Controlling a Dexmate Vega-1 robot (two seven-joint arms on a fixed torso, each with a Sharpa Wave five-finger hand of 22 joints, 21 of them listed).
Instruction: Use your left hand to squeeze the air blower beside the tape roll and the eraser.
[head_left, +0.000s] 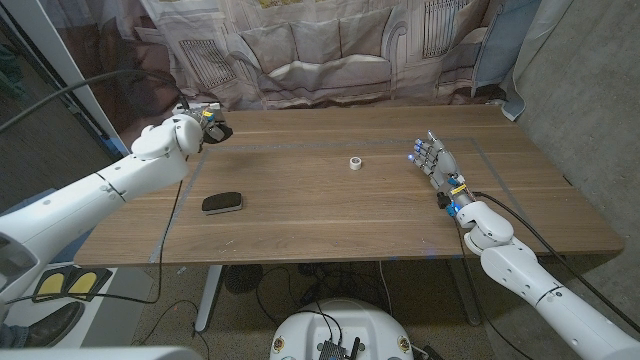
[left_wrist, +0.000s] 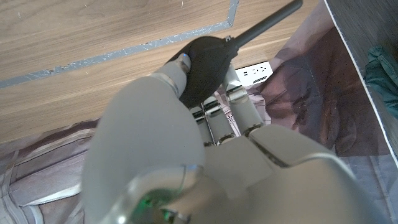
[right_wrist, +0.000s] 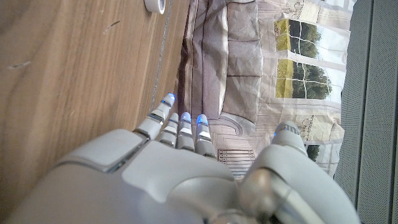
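Note:
My left hand (head_left: 192, 128) is raised over the table's far left corner and grips a black air blower (head_left: 218, 131). In the left wrist view the fingers (left_wrist: 180, 68) wrap the black bulb (left_wrist: 208, 62), and its thin nozzle points away over the wood. A small white tape roll (head_left: 355, 162) stands near the middle of the table; its edge is in the right wrist view (right_wrist: 155, 5). A black eraser (head_left: 222, 203) lies at the front left. My right hand (head_left: 433, 160) hovers edge-down above the table at the right, fingers apart, holding nothing.
Grey tape lines (head_left: 300, 146) mark a rectangle on the wooden table (head_left: 330, 215). A printed curtain (head_left: 330, 45) hangs behind the far edge. A cable (head_left: 170, 215) drops from my left arm across the table's left side.

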